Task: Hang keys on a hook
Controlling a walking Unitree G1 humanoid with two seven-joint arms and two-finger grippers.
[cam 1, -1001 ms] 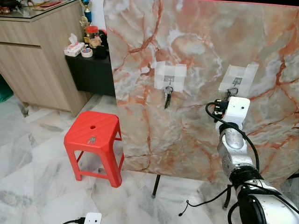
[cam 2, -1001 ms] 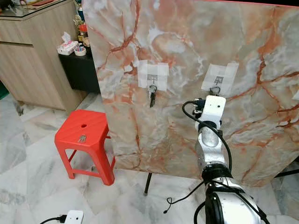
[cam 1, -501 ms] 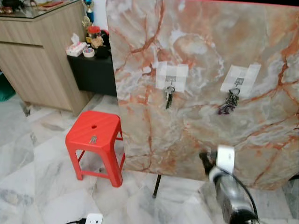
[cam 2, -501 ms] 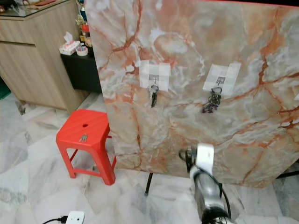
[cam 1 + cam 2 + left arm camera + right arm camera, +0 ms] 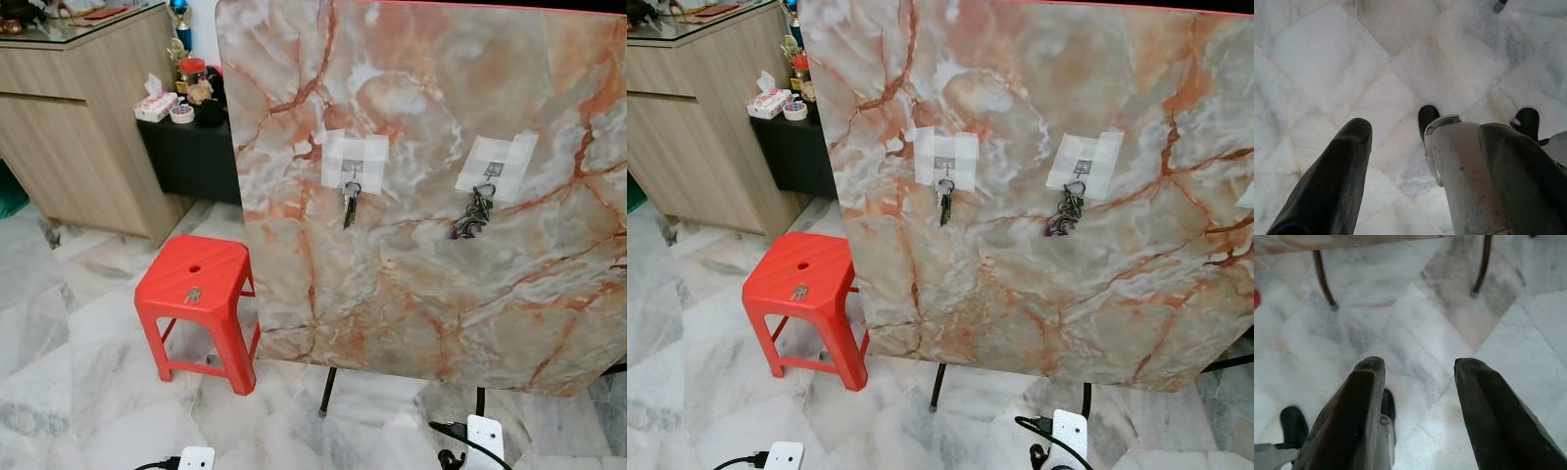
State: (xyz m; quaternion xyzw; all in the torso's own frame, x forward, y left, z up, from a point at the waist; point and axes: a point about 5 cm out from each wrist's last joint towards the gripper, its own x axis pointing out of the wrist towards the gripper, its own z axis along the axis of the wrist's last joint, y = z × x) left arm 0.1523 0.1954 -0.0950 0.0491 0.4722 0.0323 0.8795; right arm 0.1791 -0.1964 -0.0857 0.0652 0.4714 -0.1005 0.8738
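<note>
I see the marble-patterned board [image 5: 431, 186] standing on thin dark legs, with two taped white patches on its face. A dark bunch of keys [image 5: 472, 215] hangs from the right hook [image 5: 487, 182], at about 3 o'clock from a second set of keys [image 5: 350, 204] on the left hook [image 5: 352, 174]. At 8 o'clock from the board sits a red stool [image 5: 199, 299] with one more small bunch of keys lying on its seat. No writing is legible to me on the patches or on the tissue box [image 5: 155, 101] by the wooden cabinet [image 5: 78, 127].

My right gripper [image 5: 1419, 396] points at the marble floor [image 5: 1400, 323], fingers spread and holding nothing. My left gripper [image 5: 1425, 166] is likewise released over the floor, fingers apart.
</note>
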